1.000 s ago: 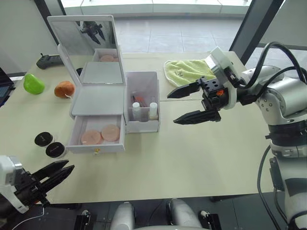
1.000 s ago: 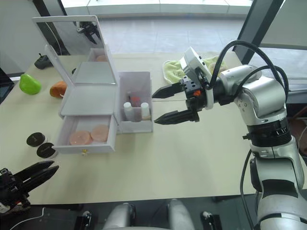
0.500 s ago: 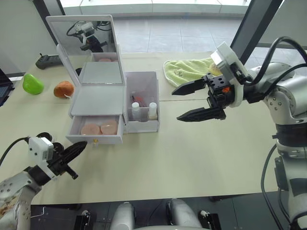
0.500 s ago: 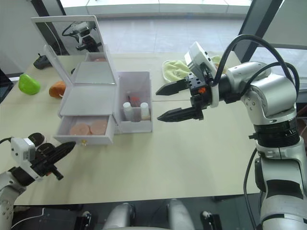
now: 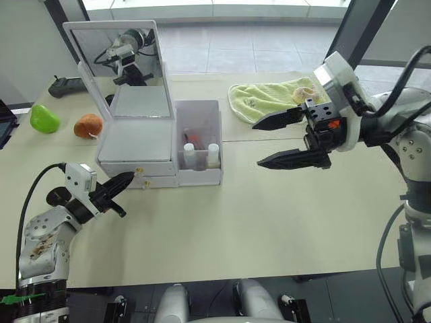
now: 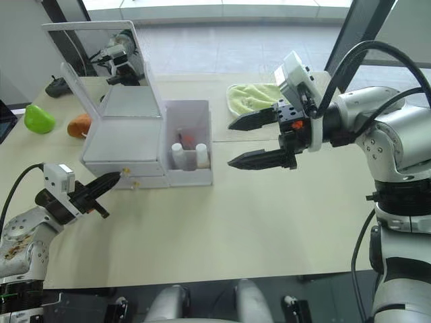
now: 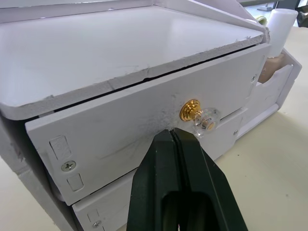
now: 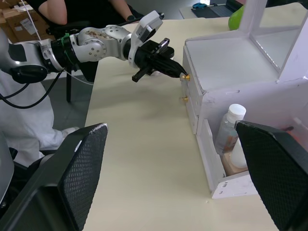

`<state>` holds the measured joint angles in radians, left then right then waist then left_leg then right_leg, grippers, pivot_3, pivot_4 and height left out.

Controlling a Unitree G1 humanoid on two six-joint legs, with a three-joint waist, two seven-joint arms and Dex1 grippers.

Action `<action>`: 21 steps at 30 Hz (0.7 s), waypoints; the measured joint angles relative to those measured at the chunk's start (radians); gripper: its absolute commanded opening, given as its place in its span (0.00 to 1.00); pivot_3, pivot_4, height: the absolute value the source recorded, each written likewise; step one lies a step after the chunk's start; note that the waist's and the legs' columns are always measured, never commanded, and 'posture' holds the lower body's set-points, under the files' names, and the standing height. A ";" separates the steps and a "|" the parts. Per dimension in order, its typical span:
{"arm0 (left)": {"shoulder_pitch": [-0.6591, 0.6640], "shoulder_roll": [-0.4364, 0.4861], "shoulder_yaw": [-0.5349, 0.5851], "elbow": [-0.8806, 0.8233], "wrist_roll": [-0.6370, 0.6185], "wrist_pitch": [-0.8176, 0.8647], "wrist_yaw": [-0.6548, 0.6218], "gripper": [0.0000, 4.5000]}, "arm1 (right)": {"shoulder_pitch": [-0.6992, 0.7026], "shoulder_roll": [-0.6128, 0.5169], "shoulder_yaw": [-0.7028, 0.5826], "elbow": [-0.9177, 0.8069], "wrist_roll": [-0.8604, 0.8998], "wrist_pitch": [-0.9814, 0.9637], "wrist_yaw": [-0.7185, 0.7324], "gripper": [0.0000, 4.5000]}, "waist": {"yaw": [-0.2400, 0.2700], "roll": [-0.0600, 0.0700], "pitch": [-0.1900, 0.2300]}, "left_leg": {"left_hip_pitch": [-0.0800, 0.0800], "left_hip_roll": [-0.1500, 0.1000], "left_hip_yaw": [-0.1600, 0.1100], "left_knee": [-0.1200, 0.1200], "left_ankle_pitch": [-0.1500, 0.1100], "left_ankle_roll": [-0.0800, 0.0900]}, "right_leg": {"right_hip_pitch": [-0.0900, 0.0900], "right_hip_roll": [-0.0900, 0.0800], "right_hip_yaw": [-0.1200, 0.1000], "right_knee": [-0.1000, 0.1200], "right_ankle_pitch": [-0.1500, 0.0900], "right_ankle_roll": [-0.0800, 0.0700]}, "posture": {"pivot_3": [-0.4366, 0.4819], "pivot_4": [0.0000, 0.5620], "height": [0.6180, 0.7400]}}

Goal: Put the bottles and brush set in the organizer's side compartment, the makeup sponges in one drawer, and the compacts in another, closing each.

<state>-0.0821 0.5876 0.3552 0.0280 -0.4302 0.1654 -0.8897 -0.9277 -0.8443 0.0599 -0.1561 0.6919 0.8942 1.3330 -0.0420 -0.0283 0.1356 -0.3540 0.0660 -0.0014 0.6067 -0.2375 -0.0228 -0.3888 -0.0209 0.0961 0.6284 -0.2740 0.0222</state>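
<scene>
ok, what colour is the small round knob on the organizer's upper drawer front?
Clear, on a gold base, seen best in the left wrist view: the small round drawer knob.

the organizer (image 5: 138, 145) stands on the bench (image 5: 269, 215), bottles (image 5: 201, 155) in its right bin, a towel (image 5: 266, 101) behind right, fruit (image 5: 89, 124) to its left.

Organizer (image 5: 138, 145) with both drawers shut.
I see two white-capped bottles (image 5: 200, 155) upright in its side compartment (image 5: 200, 145).
</scene>
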 measured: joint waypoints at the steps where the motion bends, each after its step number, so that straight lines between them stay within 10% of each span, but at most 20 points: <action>1: -0.001 0.002 -0.002 0.004 0.000 -0.005 0.000 0.00 | 0.002 -0.002 0.000 -0.004 0.001 0.003 -0.003 1.00 | 0.000 0.000 0.000 | 0.000 0.000 0.000 0.000 0.000 0.000 | 0.000 0.000 0.000 0.000 0.000 0.000 | 0.48 0.27 1.00; 21: 0.008 -0.003 0.020 -0.031 -0.039 0.082 0.109 0.00 | 0.010 -0.007 -0.004 -0.011 0.038 0.011 -0.042 1.00 | 0.001 0.000 0.000 | 0.000 0.000 0.000 0.000 0.000 0.000 | 0.000 0.000 0.000 0.000 0.000 0.001 | 0.48 0.27 1.00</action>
<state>-0.0739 0.5842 0.3750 -0.0029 -0.4691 0.2475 -0.7802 -0.9174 -0.8517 0.0559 -0.1673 0.7302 0.9053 1.2908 -0.0413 -0.0283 0.1356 -0.3542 0.0662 -0.0016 0.6068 -0.2375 -0.0228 -0.3888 -0.0210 0.0962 0.6283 -0.2741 0.0233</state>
